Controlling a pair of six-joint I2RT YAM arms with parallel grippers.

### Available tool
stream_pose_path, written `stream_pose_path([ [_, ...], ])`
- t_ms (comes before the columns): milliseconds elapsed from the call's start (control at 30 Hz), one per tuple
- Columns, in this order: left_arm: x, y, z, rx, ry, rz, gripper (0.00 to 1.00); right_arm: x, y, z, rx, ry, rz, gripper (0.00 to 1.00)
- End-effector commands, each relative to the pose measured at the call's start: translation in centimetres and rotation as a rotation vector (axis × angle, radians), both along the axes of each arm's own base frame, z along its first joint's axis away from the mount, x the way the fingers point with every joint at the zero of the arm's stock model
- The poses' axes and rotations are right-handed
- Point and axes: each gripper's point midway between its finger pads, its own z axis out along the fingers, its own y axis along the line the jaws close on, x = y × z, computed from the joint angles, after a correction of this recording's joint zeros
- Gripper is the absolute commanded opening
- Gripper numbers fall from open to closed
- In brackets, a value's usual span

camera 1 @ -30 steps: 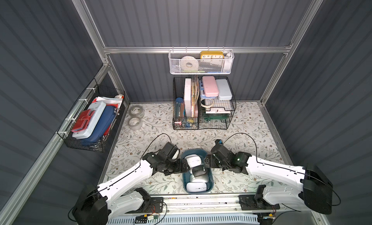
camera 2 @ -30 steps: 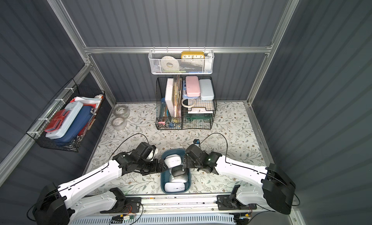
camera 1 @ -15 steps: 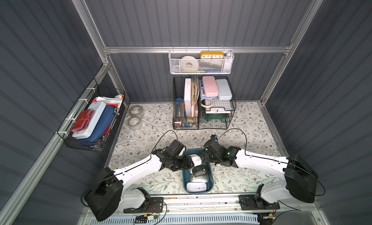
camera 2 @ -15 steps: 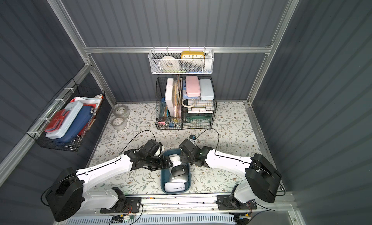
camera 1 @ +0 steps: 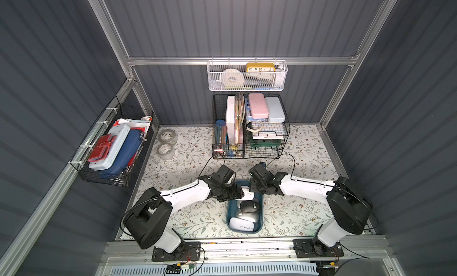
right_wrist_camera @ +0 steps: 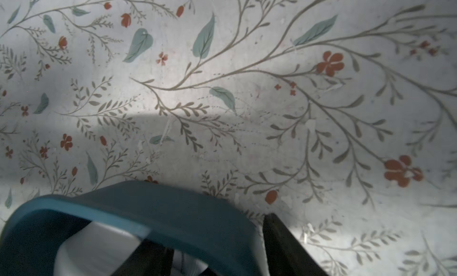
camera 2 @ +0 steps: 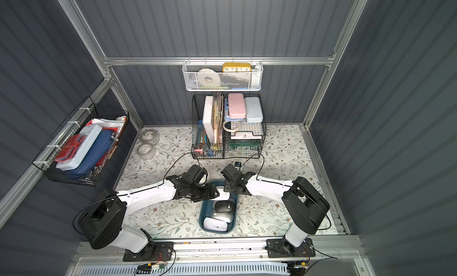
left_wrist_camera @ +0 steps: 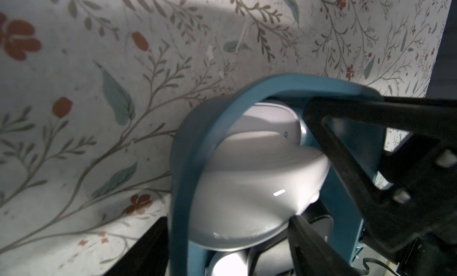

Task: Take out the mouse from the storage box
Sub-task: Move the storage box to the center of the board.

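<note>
While several mice point(camera 1: 248, 207) lie in storage box point(camera 1: 227, 219) | left fingers point(left_wrist_camera: 316, 247), right fingers point(right_wrist_camera: 284, 245) astride its wall; grip unclear

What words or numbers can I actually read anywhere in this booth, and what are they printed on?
"10 11 12 1 2": on the face of the yellow clock in the white mesh basket.
Print on the tape rolls: too small to read.
Logo on the black mouse: too small to read.
Small mark on the white mouse, left wrist view: too blurred to read.
</note>
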Motion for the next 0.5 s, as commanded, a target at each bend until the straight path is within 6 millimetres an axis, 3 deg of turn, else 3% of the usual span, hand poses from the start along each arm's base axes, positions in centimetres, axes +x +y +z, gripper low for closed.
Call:
stream_pose_path([
  [0, 2.1, -2.0, 0.9, -0.045, -0.066, -0.010, 0.78, 1.5, 0.4, 0.8, 0.035, -0.028, -0.004, 0.60],
  [200, 4.9, -3.5, 0.5, -0.061, -0.078, -0.015, 0.78, 4.2, -1.2, 1.1, 0.075, -0.033, -0.043, 0.60],
  [467, 7.1, -3.7, 0.8, -0.059, -0.093, -0.003, 0.80, 6.7, -2.2, 2.0, 0.045, -0.041, -0.049, 0.62],
])
